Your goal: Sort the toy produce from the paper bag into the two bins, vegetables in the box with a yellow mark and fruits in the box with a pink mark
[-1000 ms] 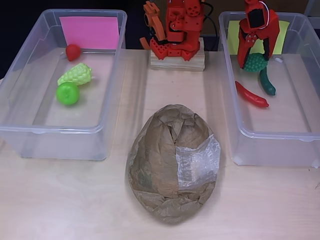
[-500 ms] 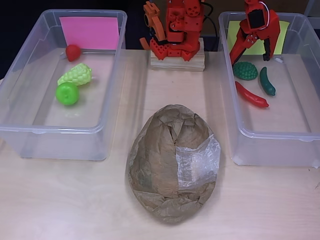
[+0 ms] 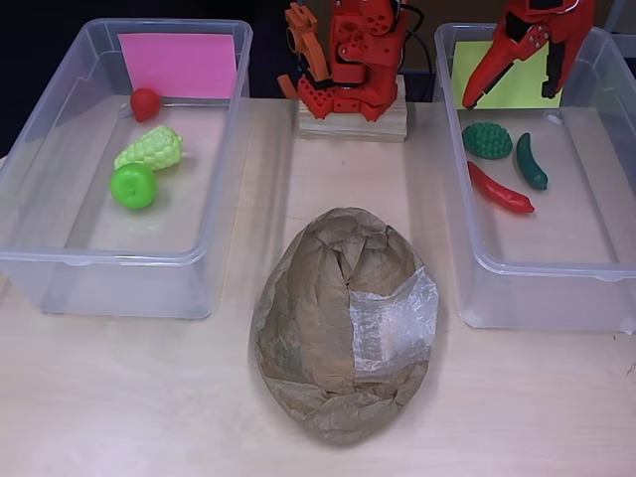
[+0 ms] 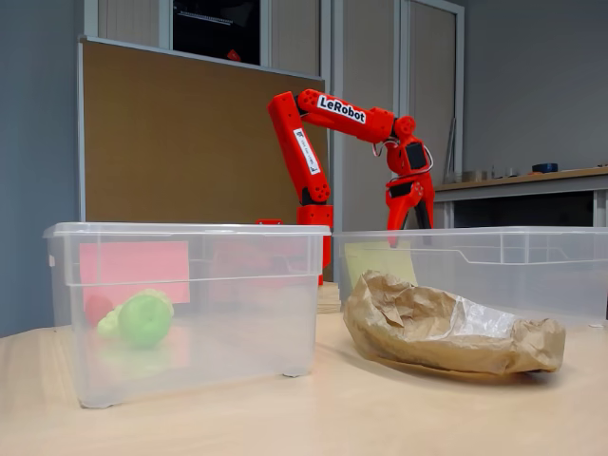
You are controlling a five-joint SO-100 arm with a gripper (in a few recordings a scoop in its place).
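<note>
Paper bag (image 3: 345,333) between bins, centre table.

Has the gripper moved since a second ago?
Yes. The gripper, jaws open, has risen off the dark green bumpy vegetable, toward the yellow mark in the overhead view.

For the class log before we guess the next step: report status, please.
Gripper open, empty, raised above yellow-marked bin. Round green vegetable lying in that bin beside cucumber and red pepper. Paper bag unobstructed.

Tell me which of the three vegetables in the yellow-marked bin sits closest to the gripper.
The round, bumpy dark green one, lying just below the open gripper; the red pepper and green cucumber lie farther away.
</note>
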